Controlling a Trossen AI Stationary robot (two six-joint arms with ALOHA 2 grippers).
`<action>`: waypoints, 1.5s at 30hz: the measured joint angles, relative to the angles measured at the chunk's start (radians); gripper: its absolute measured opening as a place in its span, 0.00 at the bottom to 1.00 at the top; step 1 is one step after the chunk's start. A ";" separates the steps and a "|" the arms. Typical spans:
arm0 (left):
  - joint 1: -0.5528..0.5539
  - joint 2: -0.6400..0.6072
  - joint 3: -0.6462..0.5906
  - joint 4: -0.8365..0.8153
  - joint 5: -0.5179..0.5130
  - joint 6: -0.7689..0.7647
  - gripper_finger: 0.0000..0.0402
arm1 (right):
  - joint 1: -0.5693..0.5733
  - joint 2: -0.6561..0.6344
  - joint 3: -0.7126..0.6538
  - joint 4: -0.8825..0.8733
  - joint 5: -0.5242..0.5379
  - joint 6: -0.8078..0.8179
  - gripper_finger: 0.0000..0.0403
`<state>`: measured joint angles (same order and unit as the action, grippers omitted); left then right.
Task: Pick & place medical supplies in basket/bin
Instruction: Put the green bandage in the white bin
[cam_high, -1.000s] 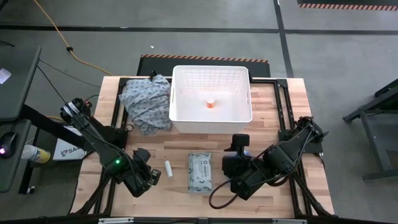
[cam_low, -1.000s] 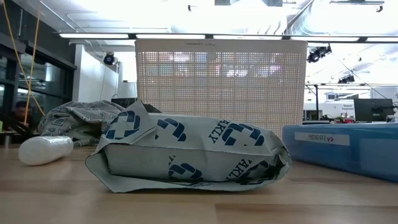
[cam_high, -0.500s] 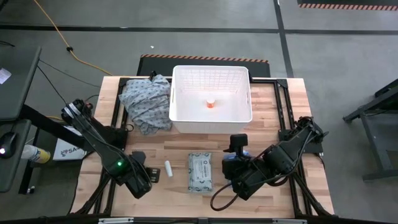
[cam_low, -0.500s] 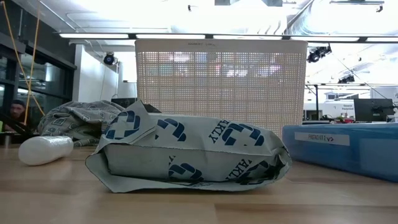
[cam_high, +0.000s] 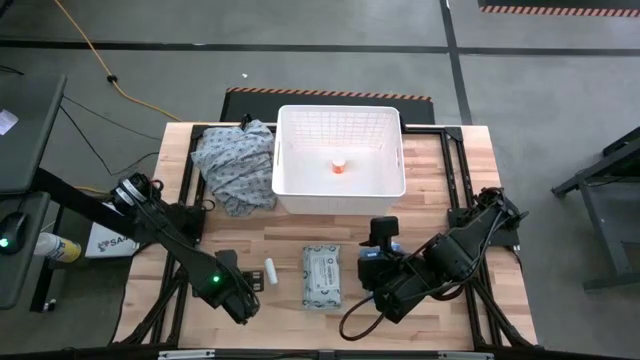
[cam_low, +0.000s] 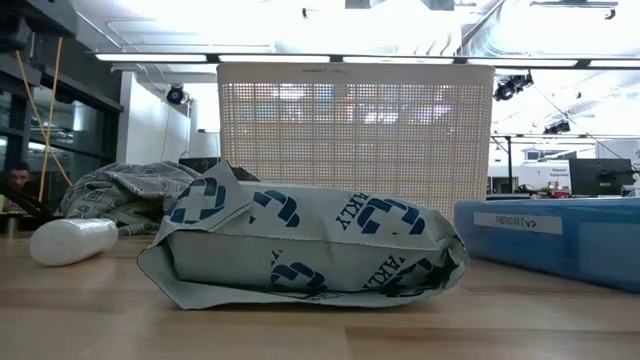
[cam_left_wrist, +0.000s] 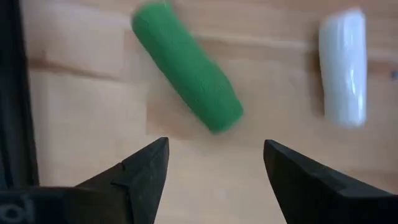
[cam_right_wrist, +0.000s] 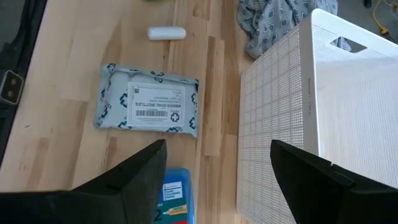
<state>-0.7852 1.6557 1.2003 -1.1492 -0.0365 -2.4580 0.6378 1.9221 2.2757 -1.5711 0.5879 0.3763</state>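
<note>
The green tube (cam_left_wrist: 186, 65) and the white tube (cam_left_wrist: 343, 65) lie flat on the wooden table. My left gripper (cam_left_wrist: 214, 168) points down over them, open, its fingers just short of the green tube's end. In the high view my left arm (cam_high: 242, 292) hides the green tube. The wipes pack (cam_high: 321, 275) lies beside the white tube (cam_high: 270, 272). The orange bottle (cam_high: 340, 166) stands in the white basket (cam_high: 340, 118). My right gripper (cam_right_wrist: 217, 177) hangs open above the blue box (cam_right_wrist: 176, 202).
A grey patterned cloth heap (cam_high: 235, 165) lies left of the basket at the table's far side. The low view shows the wipes pack (cam_low: 300, 250) close in front, with the blue box (cam_low: 550, 240) beside it. Bare wood lies right of the basket.
My left gripper has sunk toward the table and shifted a little toward the near edge and the white tube, rolling about its wrist as it went. The supplies and my right arm have stayed where they were.
</note>
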 joint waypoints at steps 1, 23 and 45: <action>0.008 0.004 0.000 -0.008 0.002 -0.001 0.73 | 0.005 0.000 0.000 0.000 0.000 0.003 0.69; 0.082 0.015 -0.155 0.039 0.049 -0.002 0.72 | 0.069 0.000 0.000 0.000 0.007 0.042 0.69; 0.106 0.009 -0.333 0.270 0.081 0.003 0.72 | 0.064 0.000 0.000 0.000 0.060 0.045 0.69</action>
<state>-0.6788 1.6651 0.8669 -0.8794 0.0441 -2.4554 0.7018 1.9222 2.2757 -1.5711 0.6474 0.4210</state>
